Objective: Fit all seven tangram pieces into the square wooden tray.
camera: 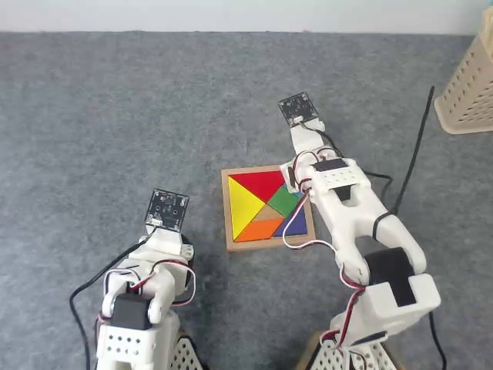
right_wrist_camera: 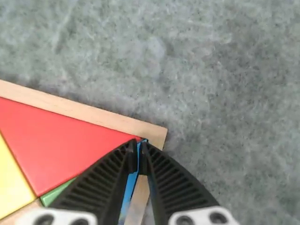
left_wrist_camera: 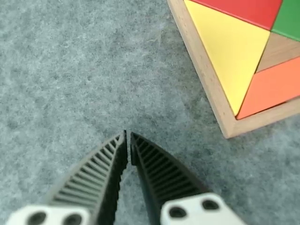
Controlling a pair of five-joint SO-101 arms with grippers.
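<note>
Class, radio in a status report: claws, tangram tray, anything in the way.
Left claw shut, empty, over carpet beside tray. Right claw shut on blue piece at tray corner, by red triangle. Nothing seen blocking.

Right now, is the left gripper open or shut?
Shut. On the left gripper the fingers nearly touch at the tips, over grey carpet, nothing between them.
</note>
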